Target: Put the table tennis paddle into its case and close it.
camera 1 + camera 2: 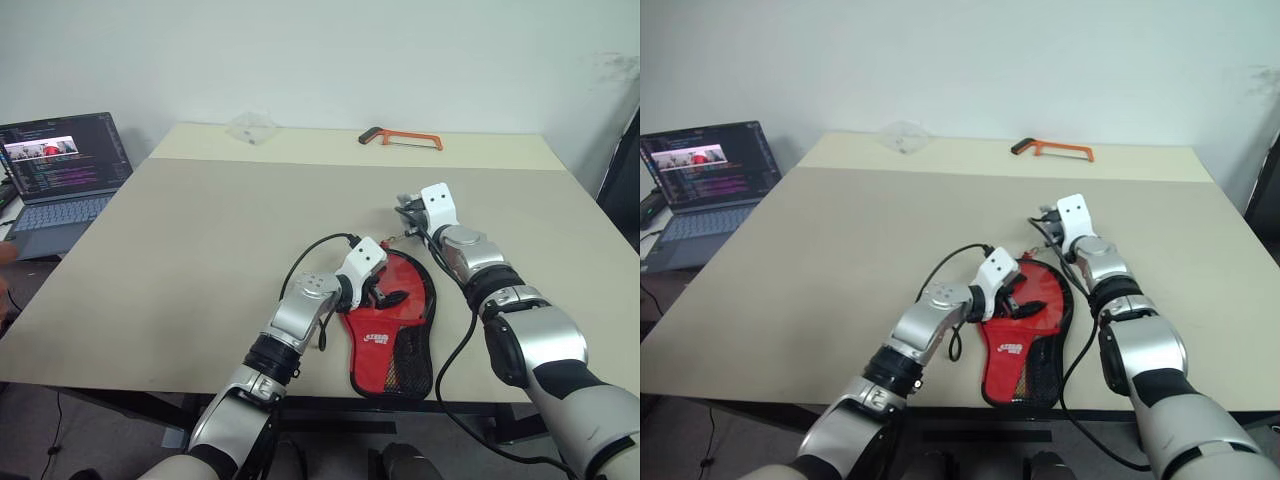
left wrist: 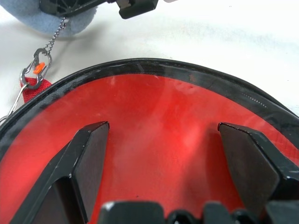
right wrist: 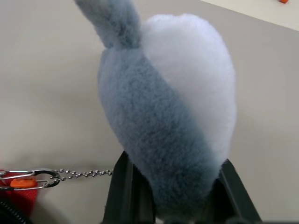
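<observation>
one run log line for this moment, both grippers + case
left gripper: open, over case | right gripper: shut on fuzzy grey-blue charm chained to case | case: flat on table

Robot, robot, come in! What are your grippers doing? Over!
Left gripper open, over the red case. Right gripper shut on the fluffy grey-blue charm, chained to the case. Nothing in the way.

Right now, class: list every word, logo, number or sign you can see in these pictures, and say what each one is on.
White logo on the red case: there is lettering, but it is too small to read.
Laptop screen: lines of text and a small picture, too small to read.
Nothing else in these views carries readable text.
</observation>
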`<state>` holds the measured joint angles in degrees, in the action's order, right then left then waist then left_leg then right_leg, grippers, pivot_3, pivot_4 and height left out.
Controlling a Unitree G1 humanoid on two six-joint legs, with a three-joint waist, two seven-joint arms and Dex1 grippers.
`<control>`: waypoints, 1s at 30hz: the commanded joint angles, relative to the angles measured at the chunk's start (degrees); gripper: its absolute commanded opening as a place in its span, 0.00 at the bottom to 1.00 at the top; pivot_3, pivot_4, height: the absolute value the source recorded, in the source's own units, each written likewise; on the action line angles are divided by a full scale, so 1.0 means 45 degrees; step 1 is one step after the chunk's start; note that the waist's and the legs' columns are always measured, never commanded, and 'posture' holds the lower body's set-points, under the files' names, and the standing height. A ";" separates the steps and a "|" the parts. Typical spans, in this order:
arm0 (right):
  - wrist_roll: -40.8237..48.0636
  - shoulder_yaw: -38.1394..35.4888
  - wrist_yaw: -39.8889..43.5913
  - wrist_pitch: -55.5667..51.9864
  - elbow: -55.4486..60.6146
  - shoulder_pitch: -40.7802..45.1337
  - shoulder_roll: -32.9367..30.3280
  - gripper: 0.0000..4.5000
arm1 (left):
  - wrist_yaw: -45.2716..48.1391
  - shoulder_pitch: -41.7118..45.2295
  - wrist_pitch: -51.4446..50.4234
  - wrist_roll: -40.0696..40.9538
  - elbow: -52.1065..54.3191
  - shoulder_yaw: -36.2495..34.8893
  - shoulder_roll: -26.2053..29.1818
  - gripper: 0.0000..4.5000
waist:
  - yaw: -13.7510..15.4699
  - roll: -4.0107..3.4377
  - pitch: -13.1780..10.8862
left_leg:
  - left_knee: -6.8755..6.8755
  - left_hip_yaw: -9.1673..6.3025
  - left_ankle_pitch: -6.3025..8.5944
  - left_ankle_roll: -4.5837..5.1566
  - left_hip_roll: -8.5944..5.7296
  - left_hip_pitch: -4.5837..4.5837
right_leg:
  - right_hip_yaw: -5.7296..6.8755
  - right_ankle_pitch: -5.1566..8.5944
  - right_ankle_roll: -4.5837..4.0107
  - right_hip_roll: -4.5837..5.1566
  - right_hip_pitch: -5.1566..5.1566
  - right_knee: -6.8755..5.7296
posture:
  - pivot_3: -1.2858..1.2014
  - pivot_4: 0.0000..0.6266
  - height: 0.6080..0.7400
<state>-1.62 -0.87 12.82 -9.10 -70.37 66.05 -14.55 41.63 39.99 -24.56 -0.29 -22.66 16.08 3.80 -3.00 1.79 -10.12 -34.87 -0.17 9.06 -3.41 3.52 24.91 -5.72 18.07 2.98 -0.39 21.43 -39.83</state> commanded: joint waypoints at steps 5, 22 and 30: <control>-0.0554 0.0086 0.0136 0.0409 0.0310 -0.0016 -0.1462 0.09 | 0.0016 -0.0267 -0.0355 -0.0139 -0.0561 0.0465 -0.0078 0.91 | 0.0043 -0.0002 -0.0001 | 0.0004 0.0000 0.0001 0.0000 -0.0005 0.0001 | 0.0002 0.0000 0.0001 0.0004 -0.0005 0.0023 | 0.52 0.24 1.00; -0.0243 0.1379 0.9573 -0.3211 1.4802 -0.8485 -0.8363 0.09 | 0.0110 -0.0308 -0.0304 -0.0166 -0.1033 0.0773 -0.0173 0.91 | 0.0348 -0.0090 0.0042 | 0.0031 -0.0011 0.0018 -0.0018 -0.0018 0.0012 | 0.0019 0.0022 0.0088 0.0020 -0.0066 0.0184 | 0.52 0.24 1.00; 0.1621 0.0648 1.2530 -0.3164 1.8798 -1.1813 -1.1044 0.09 | 0.0328 0.0144 0.0095 -0.0349 -0.1700 0.1043 -0.0313 0.91 | 0.0337 -0.0092 0.0046 | 0.0014 -0.0013 0.0020 -0.0018 -0.0025 0.0000 | 0.0020 0.0034 0.0106 0.0032 -0.0080 0.0196 | 0.52 0.24 1.00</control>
<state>3.07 4.12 65.24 -24.06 10.16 14.78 -61.92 42.09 41.95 -23.03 -0.71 -26.78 18.34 2.58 -1.49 1.37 -9.91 -34.82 -0.25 9.15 -3.48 3.40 24.91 -5.61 18.22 3.46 -0.24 21.06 -38.95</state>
